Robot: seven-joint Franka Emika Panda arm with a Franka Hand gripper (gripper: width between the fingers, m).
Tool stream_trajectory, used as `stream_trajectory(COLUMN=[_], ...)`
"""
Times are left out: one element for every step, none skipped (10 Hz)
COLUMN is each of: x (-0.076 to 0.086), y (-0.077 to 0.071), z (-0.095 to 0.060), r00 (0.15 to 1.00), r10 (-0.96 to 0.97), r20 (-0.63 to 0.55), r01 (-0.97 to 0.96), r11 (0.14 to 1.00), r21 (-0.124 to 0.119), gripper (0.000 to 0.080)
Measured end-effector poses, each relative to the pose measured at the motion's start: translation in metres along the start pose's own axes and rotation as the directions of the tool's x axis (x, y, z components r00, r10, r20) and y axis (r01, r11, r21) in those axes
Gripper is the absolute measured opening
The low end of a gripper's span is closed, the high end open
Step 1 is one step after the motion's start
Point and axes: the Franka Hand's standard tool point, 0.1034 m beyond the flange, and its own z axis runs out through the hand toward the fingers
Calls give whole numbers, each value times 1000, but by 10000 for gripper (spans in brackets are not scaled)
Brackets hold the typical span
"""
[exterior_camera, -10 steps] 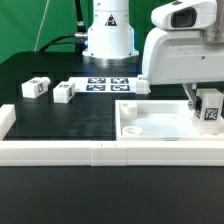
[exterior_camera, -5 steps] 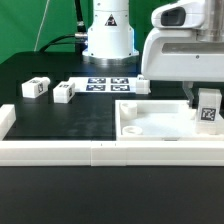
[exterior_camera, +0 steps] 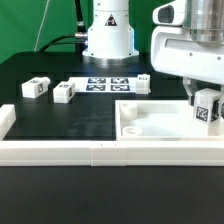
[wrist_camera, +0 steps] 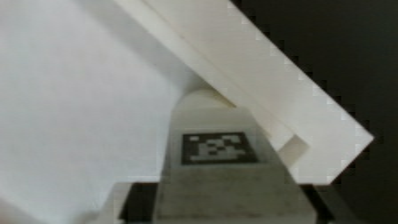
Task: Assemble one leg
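My gripper (exterior_camera: 205, 104) is shut on a leg (exterior_camera: 208, 110), a small white block with a black-and-white tag. It holds the leg upright at the near right corner of the large white panel (exterior_camera: 160, 125); I cannot tell whether the leg touches the panel. In the wrist view the leg (wrist_camera: 217, 150) sits between my dark fingers (wrist_camera: 153, 200), with the panel (wrist_camera: 71, 110) beneath. My gripper (wrist_camera: 217, 205) grips it at both sides. Two more legs (exterior_camera: 36, 88) (exterior_camera: 65, 92) lie at the exterior view's left, and a third (exterior_camera: 144, 85) lies behind the panel.
The marker board (exterior_camera: 107, 84) lies in front of the robot base (exterior_camera: 107, 40). Long white border rails (exterior_camera: 95, 151) run along the front and the exterior view's left. A white rail (wrist_camera: 249, 60) crosses the wrist view diagonally, next to the leg.
The arm's wrist has turned above the panel. The held leg stays at almost the same spot by the panel's right corner.
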Motion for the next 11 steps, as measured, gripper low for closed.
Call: stream_trajectory(x=[0,0,0,0,0,0,0,0,0,-1,-1], y=[0,0,1,1,0,1,0,0,0,0,0], z=[0,0,0,0,0,0,0,0,0,0,0], r00=[994,983,953,928,906,874,855,809,780,795,796], r10=[113,185,302,372,423,485,518,586,625,606,605], r20=[-4,-1,7,14,19,22,28,36,38,38,39], r01=[-113,-185,-302,-372,-423,-485,-518,-586,-625,-606,-605], r11=[994,983,953,928,906,875,855,810,781,796,796], r21=[1,2,-3,-11,-11,-12,-12,-15,-16,-16,-16], gripper=[291,291,291,291,291,291,291,291,291,291,488])
